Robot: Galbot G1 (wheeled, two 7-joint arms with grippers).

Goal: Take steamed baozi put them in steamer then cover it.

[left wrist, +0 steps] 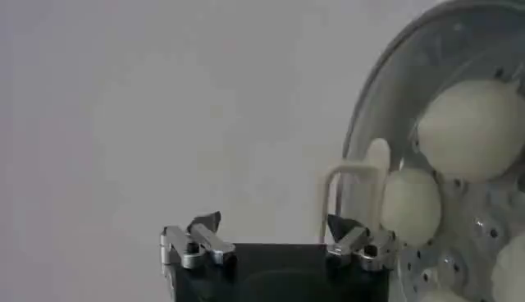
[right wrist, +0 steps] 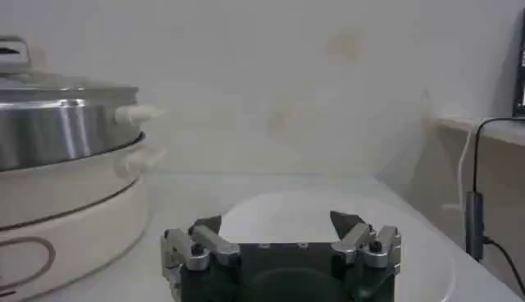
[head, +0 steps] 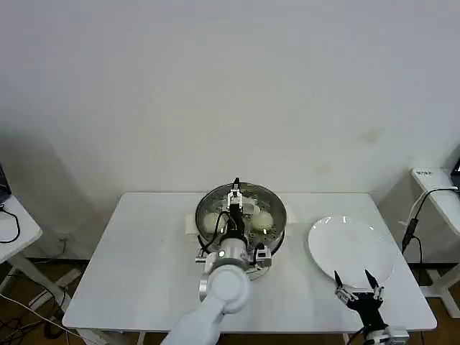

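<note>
The steamer (head: 279, 231) stands mid-table, a steel pot (right wrist: 57, 131) on a cream base. The glass cover (head: 267, 192) sits on it, its dome (right wrist: 57, 84) closing the top. Steamed baozi (head: 263, 219) show through the glass, with another (head: 209, 223) to the left. In the left wrist view, several baozi (left wrist: 476, 127) lie under the cover (left wrist: 385, 90). My left gripper (head: 235, 192) hovers open over the cover with nothing between its fingers. One fingertip of the left gripper (left wrist: 275, 226) is near a cream handle (left wrist: 353, 176) at the rim. My right gripper (head: 357, 282) is open and holds nothing, at the plate's near edge.
A bare white plate (head: 351, 244) lies right of the steamer, ahead of the right gripper (right wrist: 276, 223) as the plate (right wrist: 271, 213) in that view. A cable (head: 413, 215) and a power strip (head: 428, 173) sit off the table's right side. Another table (head: 14, 230) stands left.
</note>
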